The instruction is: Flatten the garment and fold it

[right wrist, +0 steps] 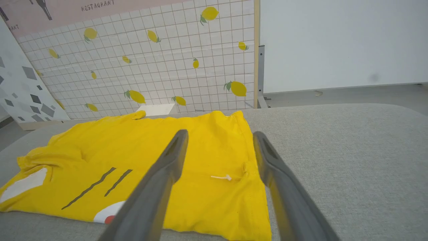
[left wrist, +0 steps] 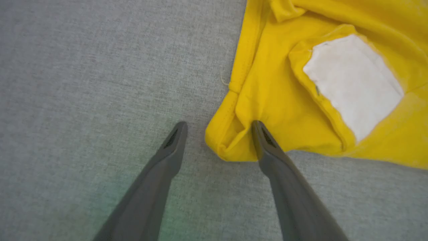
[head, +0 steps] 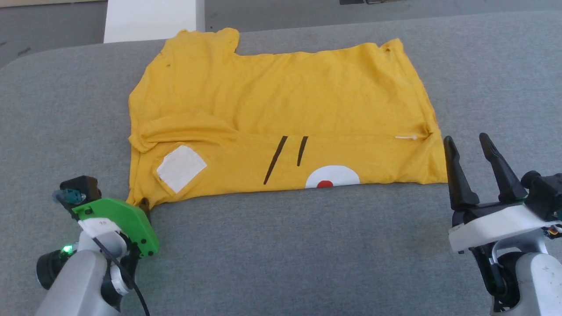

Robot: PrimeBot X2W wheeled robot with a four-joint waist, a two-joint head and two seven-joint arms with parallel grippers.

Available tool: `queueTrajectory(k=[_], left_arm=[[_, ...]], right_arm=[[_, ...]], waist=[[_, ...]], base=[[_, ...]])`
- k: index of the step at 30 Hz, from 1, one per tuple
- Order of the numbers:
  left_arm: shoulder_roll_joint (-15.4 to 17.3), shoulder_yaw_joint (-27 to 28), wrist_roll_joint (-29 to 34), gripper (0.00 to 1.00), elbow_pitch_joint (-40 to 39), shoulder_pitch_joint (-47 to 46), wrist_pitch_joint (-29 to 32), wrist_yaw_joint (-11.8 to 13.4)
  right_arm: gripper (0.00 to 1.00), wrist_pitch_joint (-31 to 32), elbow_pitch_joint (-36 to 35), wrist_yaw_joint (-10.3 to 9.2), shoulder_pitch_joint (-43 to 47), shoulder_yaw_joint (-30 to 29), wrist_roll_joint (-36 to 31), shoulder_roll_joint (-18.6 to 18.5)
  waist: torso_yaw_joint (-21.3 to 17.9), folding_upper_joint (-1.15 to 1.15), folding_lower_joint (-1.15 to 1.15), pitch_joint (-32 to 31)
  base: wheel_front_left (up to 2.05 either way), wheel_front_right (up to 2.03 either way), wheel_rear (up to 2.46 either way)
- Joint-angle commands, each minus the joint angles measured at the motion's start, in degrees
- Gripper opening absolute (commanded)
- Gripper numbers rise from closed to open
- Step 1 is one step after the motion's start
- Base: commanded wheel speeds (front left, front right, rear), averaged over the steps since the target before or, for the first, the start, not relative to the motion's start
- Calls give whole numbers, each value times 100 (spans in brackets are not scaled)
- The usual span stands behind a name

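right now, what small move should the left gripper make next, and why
Probably close the left gripper on the near-left corner of the garment: its jaws stand open with that bunched corner between the fingers, one tip over the cloth, one over the grey surface. Nothing is gripped yet.

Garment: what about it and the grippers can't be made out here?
- Head view: the left gripper's fingertips at the garment's corner, mostly hidden by its green housing.
- Head view: the white circle print, cut off by the near fold.
- Left wrist view: most of the garment, past the top and right edges.
- Right wrist view: part of the near hem, behind the right gripper's fingers.
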Motion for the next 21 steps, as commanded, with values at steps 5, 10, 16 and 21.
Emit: queueTrajectory(k=[5, 10, 16, 21], left_arm=[[43, -235, -171, 0, 8, 123, 549, -139], [28, -268, -189, 0, -134, 144, 525, -175], [13, -328, -148, 0, -209, 68, 419, -245], [-10, -392, -130, 0, -220, -15, 378, -314]], right_arm=[[100, 12, 5, -9, 71, -14, -127, -2], [100, 368, 230, -9, -101, -323, -228, 82], [100, 2035, 1031, -9, -667, -901, -299, 270], [100, 3446, 1404, -9, -1135, -1207, -449, 358]], waist=[[-74, 0, 0, 5], [9, 0, 0, 25], [178, 0, 0, 102], [327, 0, 0, 206]], base=[[0, 0, 0], [0, 0, 0], [0, 0, 0], [0, 0, 0]])
